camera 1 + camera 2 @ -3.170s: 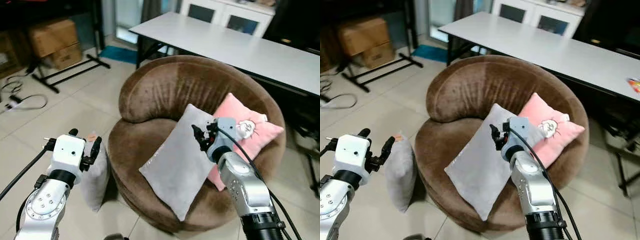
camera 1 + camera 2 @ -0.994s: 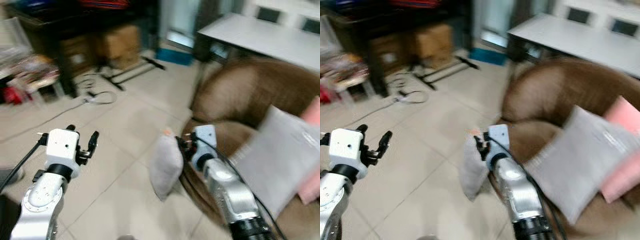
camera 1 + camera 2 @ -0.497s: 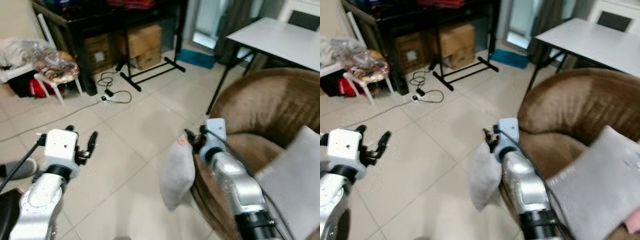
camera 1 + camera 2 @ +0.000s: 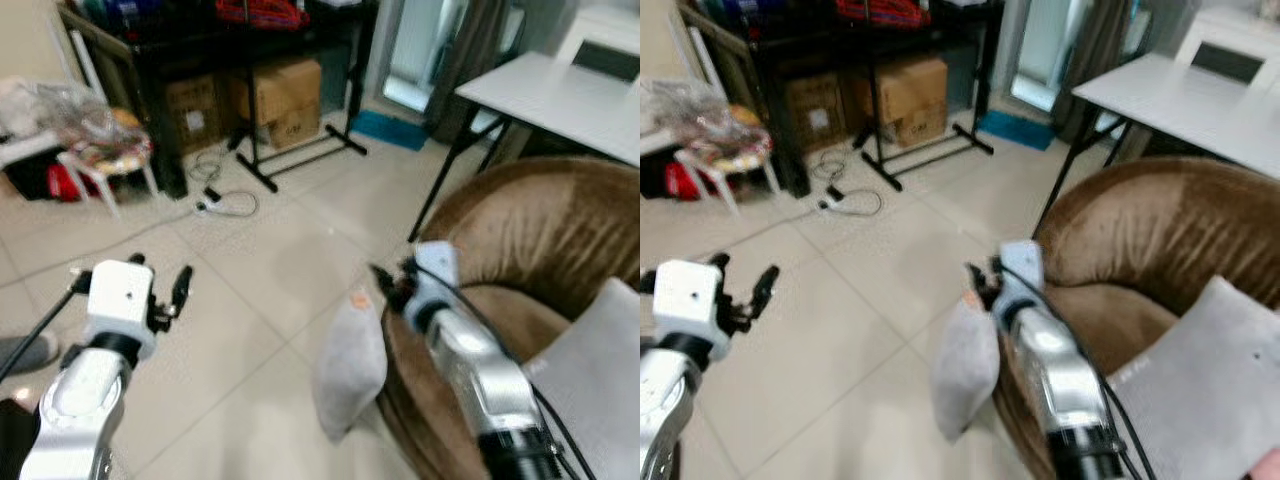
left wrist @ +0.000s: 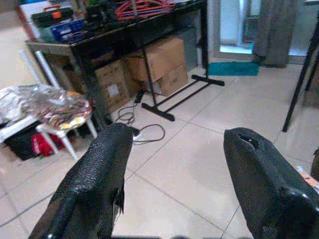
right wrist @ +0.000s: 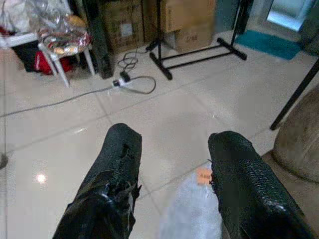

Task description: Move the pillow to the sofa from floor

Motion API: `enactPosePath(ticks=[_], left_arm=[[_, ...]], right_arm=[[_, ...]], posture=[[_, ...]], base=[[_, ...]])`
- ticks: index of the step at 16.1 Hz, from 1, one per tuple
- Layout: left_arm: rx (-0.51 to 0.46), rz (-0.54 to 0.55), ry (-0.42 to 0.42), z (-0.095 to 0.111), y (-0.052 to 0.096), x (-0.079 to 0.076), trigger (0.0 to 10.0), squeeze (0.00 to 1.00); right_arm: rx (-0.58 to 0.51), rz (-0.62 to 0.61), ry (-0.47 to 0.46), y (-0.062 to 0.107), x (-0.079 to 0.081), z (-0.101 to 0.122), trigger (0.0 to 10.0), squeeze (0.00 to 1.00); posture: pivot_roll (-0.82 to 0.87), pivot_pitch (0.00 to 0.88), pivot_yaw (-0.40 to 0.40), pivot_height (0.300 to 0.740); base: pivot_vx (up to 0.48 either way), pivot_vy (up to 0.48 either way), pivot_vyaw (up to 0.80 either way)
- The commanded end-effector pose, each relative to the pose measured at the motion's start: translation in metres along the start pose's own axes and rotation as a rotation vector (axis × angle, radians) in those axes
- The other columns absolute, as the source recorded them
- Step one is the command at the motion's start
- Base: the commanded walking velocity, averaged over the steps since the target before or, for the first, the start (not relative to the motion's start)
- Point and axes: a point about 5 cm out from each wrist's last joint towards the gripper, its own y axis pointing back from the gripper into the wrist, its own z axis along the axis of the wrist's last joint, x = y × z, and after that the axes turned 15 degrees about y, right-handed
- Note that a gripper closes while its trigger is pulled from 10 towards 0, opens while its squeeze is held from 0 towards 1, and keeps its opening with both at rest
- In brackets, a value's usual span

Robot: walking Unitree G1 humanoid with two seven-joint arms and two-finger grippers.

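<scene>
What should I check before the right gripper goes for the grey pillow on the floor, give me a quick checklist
1. Grey floor pillow in view, upright against the brown sofa: ok.
2. Right gripper open, fingers apart: ok.
3. Right gripper above the pillow's top with its orange tag: ok.
4. Pillow between the fingers: not ok, not yet.
5. Left gripper open, off to the side over bare tile: ok.
6. Seat room beside the grey cushion on the sofa: cannot tell.

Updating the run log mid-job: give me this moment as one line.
target: grey fabric pillow on floor against brown sofa | right gripper open above pillow | left gripper open, idle | not grasped
</scene>
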Motion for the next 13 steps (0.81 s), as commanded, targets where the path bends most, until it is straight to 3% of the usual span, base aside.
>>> enactPosePath(ticks=[1, 5, 9, 13], left_arm=[[-0.001, -0.011, -0.003, 0.000, -0.001, -0.004, 10.0, 0.00], [0.000, -0.017, -0.010, -0.001, -0.001, -0.006, 10.0, 0.00], [-0.001, -0.020, -0.018, -0.002, 0.000, -0.006, 10.0, 0.00], [-0.011, -0.020, -0.036, 0.000, -0.001, -0.004, 10.0, 0.00]], right_arm=[[0.018, -0.025, -0.001, 0.001, -0.010, -0.006, 10.0, 0.00], [0.013, -0.002, 0.005, -0.005, -0.001, -0.002, 10.0, 0.00], [0.011, 0.000, -0.010, -0.007, 0.009, 0.002, 10.0, 0.00], [-0.064, -0.119, -0.030, 0.003, 0.000, 0.014, 10.0, 0.00]], posture=[[0.00, 0.000, -0.049, 0.740], [0.00, 0.000, -0.060, 0.740], [0.00, 0.000, -0.064, 0.740], [0.00, 0.000, -0.060, 0.740]], base=[[0.277, 0.000, 0.00], [0.276, 0.000, 0.60], [0.276, 0.000, 0.00], [0.276, 0.000, 0.00]])
